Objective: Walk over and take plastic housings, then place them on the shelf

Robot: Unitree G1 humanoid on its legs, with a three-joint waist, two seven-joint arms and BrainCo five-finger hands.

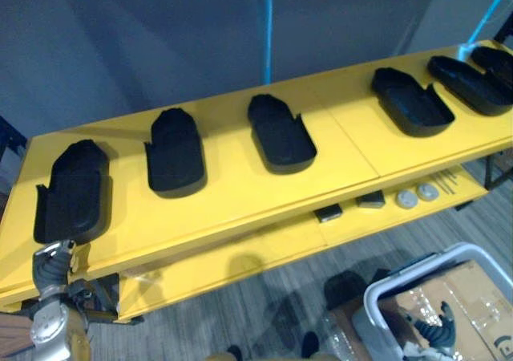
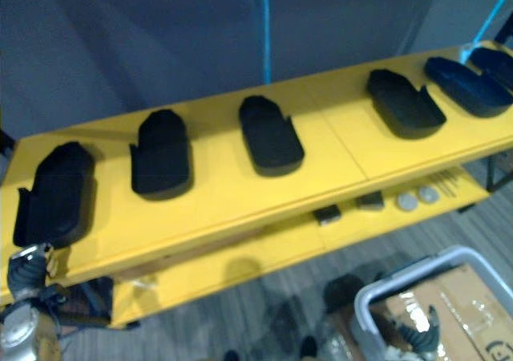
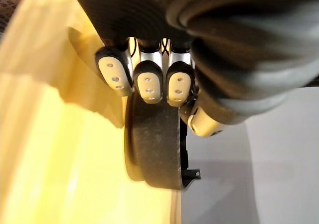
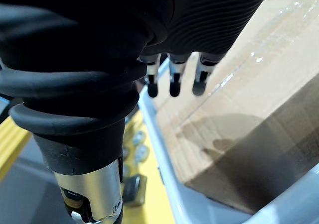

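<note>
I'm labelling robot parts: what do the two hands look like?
Left hand: silver fingers whose dark tips carry pale pads with small dots, under a dark ribbed cover. Right hand: silver fingers with dark tips and the same black ribbed cover, with a silver section at the wrist.

The yellow shelf (image 1: 232, 192) carried a row of black housings (image 1: 280, 132); blocks (image 1: 329, 212) and discs (image 1: 406, 199) lay on its lower tier.

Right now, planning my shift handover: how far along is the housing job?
Done: a row of housings lies on the yellow shelf. In hand: the left robot hand is at the leftmost housing, grip unclear. Left: unknown; the right robot hand hangs open over the bin.
</note>
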